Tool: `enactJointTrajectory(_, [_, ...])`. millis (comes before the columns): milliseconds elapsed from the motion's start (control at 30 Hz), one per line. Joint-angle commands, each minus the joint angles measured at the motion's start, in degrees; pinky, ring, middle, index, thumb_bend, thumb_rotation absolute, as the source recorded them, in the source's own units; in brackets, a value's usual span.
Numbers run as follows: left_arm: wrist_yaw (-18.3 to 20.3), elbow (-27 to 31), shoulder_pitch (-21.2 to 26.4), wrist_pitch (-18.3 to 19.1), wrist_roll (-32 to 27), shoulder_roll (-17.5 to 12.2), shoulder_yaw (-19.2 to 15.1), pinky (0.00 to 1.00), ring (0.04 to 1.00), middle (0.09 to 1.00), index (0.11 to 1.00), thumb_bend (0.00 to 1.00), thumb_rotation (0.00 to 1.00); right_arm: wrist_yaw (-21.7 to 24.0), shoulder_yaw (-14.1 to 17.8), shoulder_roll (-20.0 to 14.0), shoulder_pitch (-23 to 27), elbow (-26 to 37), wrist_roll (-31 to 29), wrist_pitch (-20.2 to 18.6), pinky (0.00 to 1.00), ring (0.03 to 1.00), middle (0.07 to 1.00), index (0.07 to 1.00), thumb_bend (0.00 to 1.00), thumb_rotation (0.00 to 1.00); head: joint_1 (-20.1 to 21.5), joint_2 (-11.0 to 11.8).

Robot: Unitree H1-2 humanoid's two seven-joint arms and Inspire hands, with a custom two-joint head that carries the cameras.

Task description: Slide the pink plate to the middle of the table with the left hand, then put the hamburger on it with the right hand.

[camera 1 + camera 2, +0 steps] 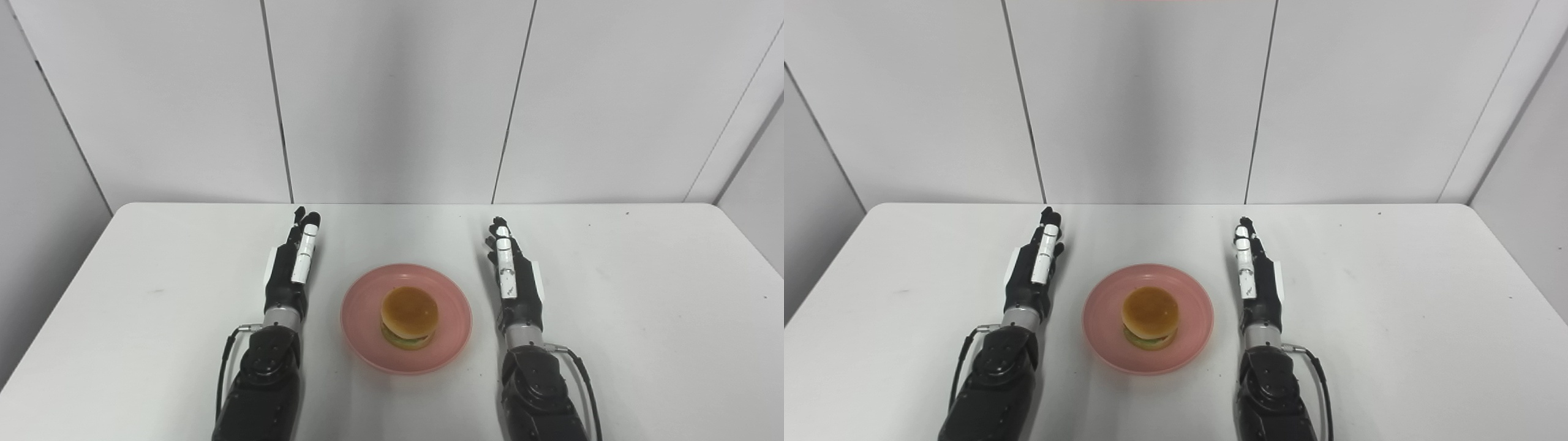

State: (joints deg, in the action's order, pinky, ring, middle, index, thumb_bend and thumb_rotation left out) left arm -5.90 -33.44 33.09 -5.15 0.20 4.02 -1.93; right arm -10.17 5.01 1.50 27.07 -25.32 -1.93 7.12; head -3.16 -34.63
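Note:
A pink plate [447, 306] lies near the middle of the white table [643, 294], between my two arms. A hamburger [409, 317] with a brown bun sits on the plate, a little toward its near side. My left hand [293, 263] rests to the left of the plate, fingers straight and pointing away, holding nothing and clear of the plate. My right hand [513, 269] rests to the right of the plate in the same pose, empty and apart from it. The scene also shows in the right eye view, with the plate [1188, 306] and the hamburger [1150, 317] there.
Grey wall panels [392, 98] stand behind the table's far edge. The table's left and right edges run close to side walls. Small dark specks dot the tabletop at the far right.

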Motion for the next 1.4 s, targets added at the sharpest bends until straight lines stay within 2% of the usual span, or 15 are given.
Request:
enactJointTrajectory(0, [-0.63, 1.00, 0.01, -2.10, -0.18, 1.10, 0.05, 1.00, 1.000, 1.000, 1.000, 0.74, 0.90, 0.39, 0.60, -0.33, 1.38, 0.33, -0.68, -1.86, 0.93, 0.916, 0.929, 0.910, 0.72, 1.00, -0.05, 0.02])
enactJointTrajectory(300, [-0.78, 2.54, -2.31, -3.78, -0.34, 2.25, -0.24, 1.00, 1.000, 1.000, 1.000, 0.71, 0.89, 0.96, 1.20, 0.15, 1.32, 1.29, -2.43, -2.78, 0.91, 0.916, 0.929, 0.912, 0.72, 1.00, 0.00, 0.16])
enactJointTrajectory(500, [0.03, 7.33, -5.23, -3.45, -1.11, 2.73, -0.45, 1.00, 1.000, 1.000, 1.000, 0.72, 0.88, 2.82, 1.60, 0.53, -0.50, 7.24, -5.52, -6.71, 0.89, 0.911, 0.933, 0.917, 0.73, 1.00, 0.18, 0.00])
enactJointTrajectory(600, [1.10, 13.47, -8.02, 0.12, -2.98, 2.81, -0.82, 1.00, 1.000, 1.000, 1.000, 0.74, 0.88, 3.06, 2.23, 1.02, -2.38, 12.36, -7.60, -9.85, 0.86, 0.908, 0.933, 0.904, 0.70, 1.00, 0.46, -0.10])
enactJointTrajectory(767, [4.50, 32.14, -16.35, 14.11, -9.01, 1.80, -1.03, 1.00, 1.000, 1.000, 1.000, 0.73, 0.84, 1.54, 1.19, 0.64, -8.96, 24.74, -4.44, -16.99, 0.93, 0.950, 0.953, 0.895, 0.63, 1.00, 0.96, -0.35])
enactJointTrajectory(900, [6.39, 43.94, -23.89, 22.35, -12.44, 0.23, -0.75, 1.00, 1.000, 1.000, 1.000, 0.73, 0.84, 2.91, 1.27, 0.51, -14.73, 31.79, -5.87, -20.50, 0.92, 0.942, 0.953, 0.887, 0.68, 1.00, 1.19, -0.84])
enactJointTrajectory(1000, [7.41, 49.98, -28.94, 25.39, -14.64, -0.32, -0.52, 1.00, 1.000, 1.000, 1.000, 0.70, 0.83, 3.91, 1.15, 0.54, -19.12, 36.27, -6.92, -21.75, 0.90, 0.938, 0.946, 0.892, 0.70, 1.00, 1.82, -1.38])
enactJointTrajectory(1100, [8.05, 53.72, -33.38, 25.85, -15.22, -0.76, 0.03, 1.00, 1.000, 1.000, 1.000, 0.69, 0.85, 4.19, 1.31, 0.89, -23.25, 39.96, -7.79, -22.33, 0.90, 0.925, 0.928, 0.880, 0.70, 1.00, 2.16, -1.71])
enactJointTrajectory(1167, [7.55, 56.06, -36.32, 26.70, -15.13, -0.49, 0.40, 1.00, 1.000, 1.000, 1.000, 0.67, 0.85, 5.31, 0.00, -0.31, -26.68, 41.71, -5.92, -20.75, 0.91, 0.930, 0.930, 0.880, 0.71, 1.00, 1.94, -2.22])
enactJointTrajectory(1233, [6.96, 57.60, -38.49, 27.35, -14.93, -0.07, 0.73, 1.00, 1.000, 1.000, 1.000, 0.65, 0.85, 7.31, -1.69, -2.16, -30.13, 41.64, -3.42, -15.20, 0.91, 0.936, 0.934, 0.874, 0.73, 1.00, 1.46, -2.41])
enactJointTrajectory(1267, [6.75, 57.81, -39.33, 27.03, -14.90, 0.19, 0.76, 1.00, 1.000, 1.000, 1.000, 0.65, 0.85, 8.53, -1.95, -2.43, -31.92, 41.77, -4.31, -13.23, 0.91, 0.936, 0.934, 0.874, 0.73, 1.00, 1.52, -2.62])
enactJointTrajectory(1367, [6.33, 56.38, -40.72, 23.58, -13.28, 0.00, 0.83, 1.00, 1.000, 1.000, 1.000, 0.63, 0.81, 10.51, -1.96, -1.72, -35.15, 42.65, -8.83, -11.80, 0.90, 0.927, 0.928, 0.858, 0.78, 0.99, 2.45, -2.94])
